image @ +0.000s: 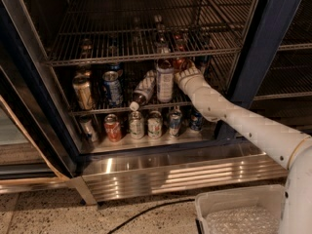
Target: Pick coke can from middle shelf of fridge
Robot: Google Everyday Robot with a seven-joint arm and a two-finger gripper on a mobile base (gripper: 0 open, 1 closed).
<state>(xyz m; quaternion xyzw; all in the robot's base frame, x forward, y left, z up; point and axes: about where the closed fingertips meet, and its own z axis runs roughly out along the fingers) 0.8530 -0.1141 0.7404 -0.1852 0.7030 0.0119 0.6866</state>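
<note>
Small red coke can [181, 62], centre right of the frame: largely covered by the white two-finger gripper [187, 73] directly below it and by a dark wire-rack bar [146, 56]. White robot arm [253, 126]: cut by the right edge. White plastic bin [234, 195]: cut by the bottom edge. Labels of the bottom-row cans [146, 125]: too small to read.

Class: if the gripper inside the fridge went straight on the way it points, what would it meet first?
Probably the coke can, just ahead of the gripper above the middle shelf. Depth is unclear, so they may already touch.
</note>
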